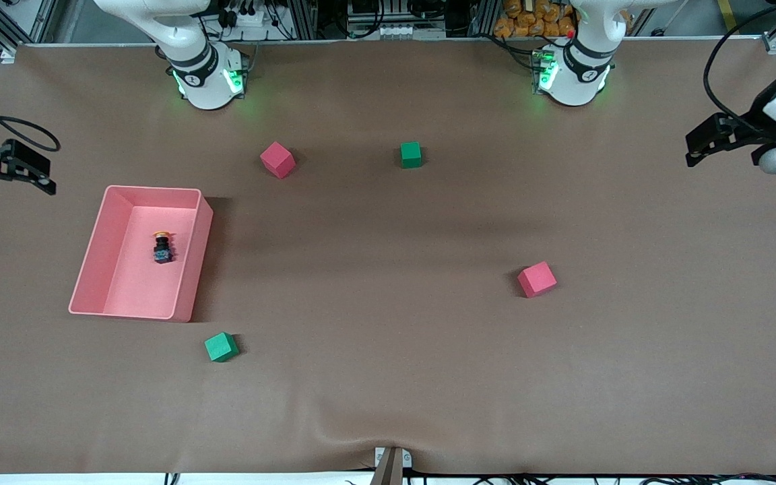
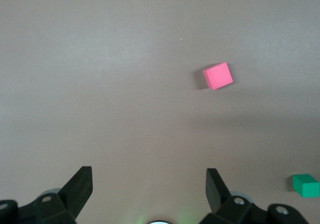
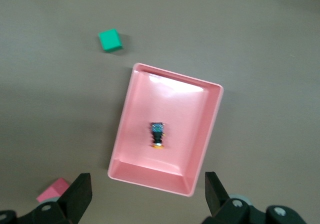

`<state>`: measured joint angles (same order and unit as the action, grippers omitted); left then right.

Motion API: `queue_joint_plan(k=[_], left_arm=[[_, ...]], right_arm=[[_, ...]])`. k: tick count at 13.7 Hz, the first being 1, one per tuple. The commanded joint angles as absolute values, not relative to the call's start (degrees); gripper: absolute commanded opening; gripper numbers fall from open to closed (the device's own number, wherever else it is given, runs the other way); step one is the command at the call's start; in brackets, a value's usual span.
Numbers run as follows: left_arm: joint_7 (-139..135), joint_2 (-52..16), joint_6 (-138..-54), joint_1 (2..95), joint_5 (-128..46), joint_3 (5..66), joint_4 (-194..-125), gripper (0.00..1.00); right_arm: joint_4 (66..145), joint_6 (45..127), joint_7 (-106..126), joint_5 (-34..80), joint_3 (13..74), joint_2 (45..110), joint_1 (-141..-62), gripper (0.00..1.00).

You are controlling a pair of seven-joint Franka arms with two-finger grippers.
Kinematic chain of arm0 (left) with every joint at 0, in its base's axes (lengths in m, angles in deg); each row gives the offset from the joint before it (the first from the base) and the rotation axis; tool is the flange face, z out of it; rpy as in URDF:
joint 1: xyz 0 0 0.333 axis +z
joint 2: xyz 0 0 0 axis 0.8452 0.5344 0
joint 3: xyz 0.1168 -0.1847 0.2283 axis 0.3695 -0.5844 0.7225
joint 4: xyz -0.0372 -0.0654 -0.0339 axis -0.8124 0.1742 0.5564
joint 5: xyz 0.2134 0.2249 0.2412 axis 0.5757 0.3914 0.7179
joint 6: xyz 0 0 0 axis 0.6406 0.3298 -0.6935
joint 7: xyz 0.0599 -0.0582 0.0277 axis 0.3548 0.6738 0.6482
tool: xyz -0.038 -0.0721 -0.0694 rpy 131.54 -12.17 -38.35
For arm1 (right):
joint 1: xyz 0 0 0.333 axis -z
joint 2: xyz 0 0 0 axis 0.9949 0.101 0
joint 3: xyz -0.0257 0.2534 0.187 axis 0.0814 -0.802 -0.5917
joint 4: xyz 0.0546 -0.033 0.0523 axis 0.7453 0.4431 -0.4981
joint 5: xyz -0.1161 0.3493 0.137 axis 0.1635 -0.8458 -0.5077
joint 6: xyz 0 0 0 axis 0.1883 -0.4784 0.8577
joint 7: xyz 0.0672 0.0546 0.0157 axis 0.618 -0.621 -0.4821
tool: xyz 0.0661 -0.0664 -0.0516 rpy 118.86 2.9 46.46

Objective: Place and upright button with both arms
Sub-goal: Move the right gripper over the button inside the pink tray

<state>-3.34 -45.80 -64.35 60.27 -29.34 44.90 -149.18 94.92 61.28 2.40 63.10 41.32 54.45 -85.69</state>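
The button (image 1: 162, 248), an orange cap on a black body, lies in the pink tray (image 1: 95, 256) toward the right arm's end of the table. It seems to rest on its side, cap toward the robots' bases. In the right wrist view the button (image 3: 158, 135) shows inside the tray (image 3: 216, 114). My right gripper (image 1: 14, 178) hangs open and empty over the table edge beside the tray, its own view (image 3: 146, 179) looking down on it. My left gripper (image 1: 694, 151) is open and empty over the left arm's end of the table, above bare cloth (image 2: 149, 176).
Two red cubes (image 1: 277, 159) (image 1: 536, 279) and two green cubes (image 1: 411, 154) (image 1: 221, 347) lie scattered on the brown cloth. The left wrist view shows a red cube (image 2: 218, 76) and a green cube (image 2: 305, 185). The right wrist view shows a green cube (image 3: 110, 39) and a red cube (image 3: 53, 190).
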Motion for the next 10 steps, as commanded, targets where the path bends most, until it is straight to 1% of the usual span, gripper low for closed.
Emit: queue_joint_plan(k=[1, 3, 10], left_arm=[[-2.79, -45.76, -63.34, 60.42, -28.93, 44.8, -148.78, 1.0], [-2.62, -45.59, -63.33, 60.33, -28.93, 44.8, -148.68, 1.0], [-2.01, -44.8, -63.42, 60.6, -29.19, 44.98, -148.86, 1.0]], right_arm=[[94.65, 61.11, 4.09, 64.65, 40.88, 53.81, -85.09, 1.0], [93.76, 61.47, 4.79, 64.12, 40.62, 53.99, -85.43, 1.0], [94.81, 59.71, 5.58, 63.33, 40.62, 54.25, -85.17, 1.0]])
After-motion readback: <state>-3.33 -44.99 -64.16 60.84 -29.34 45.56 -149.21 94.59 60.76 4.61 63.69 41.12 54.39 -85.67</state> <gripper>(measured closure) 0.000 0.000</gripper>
